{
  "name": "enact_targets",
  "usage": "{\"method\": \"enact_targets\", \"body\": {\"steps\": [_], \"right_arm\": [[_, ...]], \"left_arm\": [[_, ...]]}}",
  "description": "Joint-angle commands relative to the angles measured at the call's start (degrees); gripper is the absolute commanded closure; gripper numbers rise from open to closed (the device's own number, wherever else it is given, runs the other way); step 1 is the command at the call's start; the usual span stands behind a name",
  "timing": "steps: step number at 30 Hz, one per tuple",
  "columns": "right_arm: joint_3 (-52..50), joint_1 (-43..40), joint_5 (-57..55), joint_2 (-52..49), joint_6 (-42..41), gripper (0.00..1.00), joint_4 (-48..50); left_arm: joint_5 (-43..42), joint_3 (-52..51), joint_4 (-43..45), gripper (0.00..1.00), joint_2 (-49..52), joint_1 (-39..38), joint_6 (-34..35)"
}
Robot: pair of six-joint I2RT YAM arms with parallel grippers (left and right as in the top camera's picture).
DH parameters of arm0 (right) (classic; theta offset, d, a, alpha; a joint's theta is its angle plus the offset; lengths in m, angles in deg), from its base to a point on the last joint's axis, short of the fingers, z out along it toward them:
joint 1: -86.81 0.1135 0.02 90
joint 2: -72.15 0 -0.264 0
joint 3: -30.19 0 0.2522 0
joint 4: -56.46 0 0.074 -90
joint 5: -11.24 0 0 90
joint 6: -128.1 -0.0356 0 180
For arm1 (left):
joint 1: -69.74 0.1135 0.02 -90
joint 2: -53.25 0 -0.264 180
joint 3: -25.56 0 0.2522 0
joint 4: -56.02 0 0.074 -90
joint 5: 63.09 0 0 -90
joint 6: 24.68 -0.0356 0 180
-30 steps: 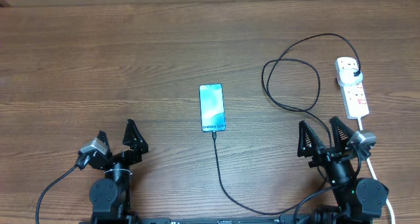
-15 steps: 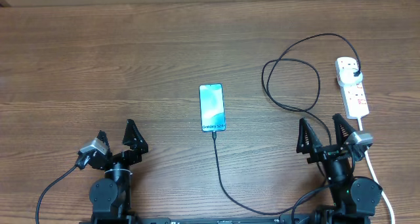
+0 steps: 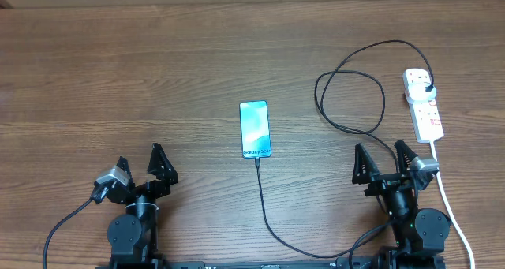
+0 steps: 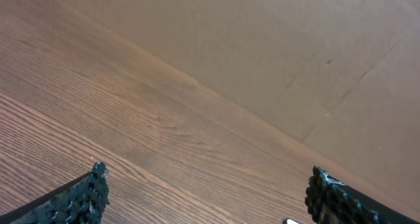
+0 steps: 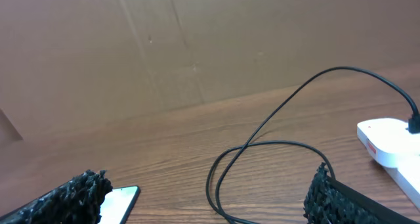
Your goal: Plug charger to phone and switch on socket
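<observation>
Both grippers are raised at the near edge of the table [image 3: 158,64], jaws spread wide and holding nothing. The left gripper [image 3: 142,160] is at the near left, well apart from every task item, and its wrist view shows only bare wood grain and a brown cardboard wall [image 4: 230,40] between its fingertips. That suits a parked arm rather than one lined up on a target. The right gripper [image 3: 380,155] is at the near right, pointing away from the robot, and it is the arm with work within reach. Just beyond its fingers lie the loose loops of the charger [image 3: 261,194], and beyond them to the right is the socket [image 3: 426,111], whose white cord [image 3: 450,206] trails back past this arm. The charger's white plug [image 3: 427,88] stands in the far outlet of the socket. From there the thin cable curls across the wood, passes under the right arm and swings round to the phone [image 3: 255,129]. The phone lies flat near the middle of the table, screen up and glowing light blue, with its near end facing the robot. The connector tip [image 3: 257,162] meets that near end and looks seated in the port, though it is too small to be sure. The red switch marks are also too small to tell on from off. With the cable laid out this way, my guess is that the switch falls to the right arm.
</observation>
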Motion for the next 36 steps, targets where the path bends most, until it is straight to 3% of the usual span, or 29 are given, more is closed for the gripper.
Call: {"method": "enact_targets", "body": {"steps": [1,25,36], "right_arm": [[-0.6,0.7,-1.0,0.4,4.2,0.0,0.2],[-0.6,0.5,-0.8,0.4,4.7,0.0,0.4],[-0.6,0.7,-9.3,0.4,6.3,0.0,-0.7]], "left_arm": [[-0.5,-0.2,0.0,0.0,-0.4,0.4,-1.6],[-0.5,-0.2,0.0,0.0,-0.4,0.4,-1.6],[-0.5,-0.2,0.0,0.0,-0.4,0.4,-1.6]]}}
